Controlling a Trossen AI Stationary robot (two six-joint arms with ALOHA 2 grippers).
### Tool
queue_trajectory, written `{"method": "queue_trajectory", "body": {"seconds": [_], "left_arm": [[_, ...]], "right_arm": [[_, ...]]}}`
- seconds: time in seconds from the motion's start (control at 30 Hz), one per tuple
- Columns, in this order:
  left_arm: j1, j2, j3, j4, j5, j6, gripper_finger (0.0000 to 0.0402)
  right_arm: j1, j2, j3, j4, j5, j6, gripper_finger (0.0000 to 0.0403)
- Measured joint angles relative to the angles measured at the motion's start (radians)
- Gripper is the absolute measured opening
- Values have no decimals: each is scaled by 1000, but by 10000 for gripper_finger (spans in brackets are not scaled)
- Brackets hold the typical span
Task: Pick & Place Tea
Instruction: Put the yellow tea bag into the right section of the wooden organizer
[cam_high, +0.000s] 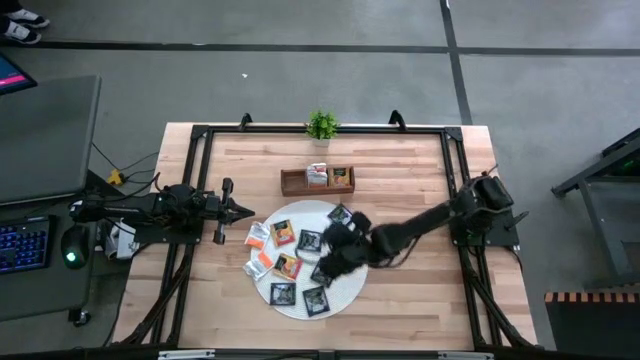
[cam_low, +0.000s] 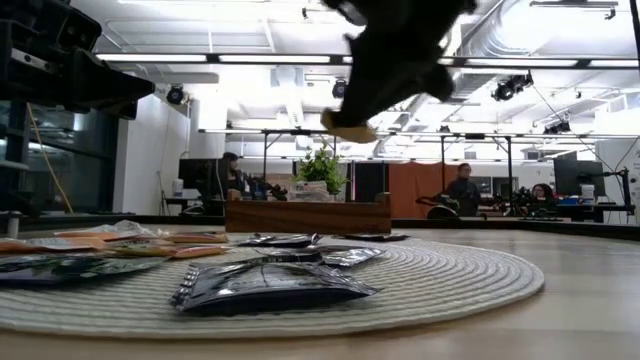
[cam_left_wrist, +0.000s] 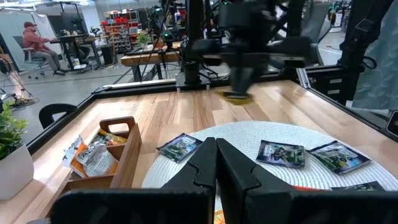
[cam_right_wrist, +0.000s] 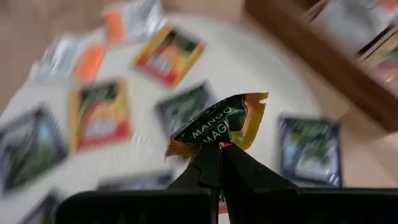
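Note:
Several tea sachets, black and orange, lie flat on the round white woven mat (cam_high: 350, 290) at the table's middle. My right gripper (cam_right_wrist: 219, 146) hangs above the mat (cam_low: 480, 270), shut on a dark sachet with a yellow-orange edge (cam_right_wrist: 221, 121), which also shows in the low view (cam_low: 350, 128). More sachets (cam_high: 317, 175) sit in the brown wooden tray (cam_high: 292, 183) beyond the mat. My left gripper (cam_left_wrist: 216, 146) rests shut and level at the table's left (cam_high: 243, 211), touching nothing. My right gripper pinches the sachet's lower edge (cam_right_wrist: 211, 140) between its two fingertips. The fingers slant down from the table's right side. The sachet is bent and crumpled in the hold, and it is lifted well clear of the mat.
A small potted plant (cam_high: 321, 125) stands at the table's far edge behind the tray. A black frame (cam_high: 200, 135) runs around the tabletop. Bare wood lies near the front edge and right of the mat. People sit at desks in the room behind.

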Motion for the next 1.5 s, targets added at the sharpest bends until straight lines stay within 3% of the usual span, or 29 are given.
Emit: {"method": "queue_trajectory", "body": {"seconds": [0.3,0.77,1.5], "left_arm": [[0,0,0,0,0,0,1],[0,0,0,0,0,0,1],[0,0,0,0,0,0,1]], "right_arm": [[-191,-3,0,-11,17,-41,1],[-454,4,0,3,-35,111,1],[-542,90,0,-25,-108,194,0]]}}
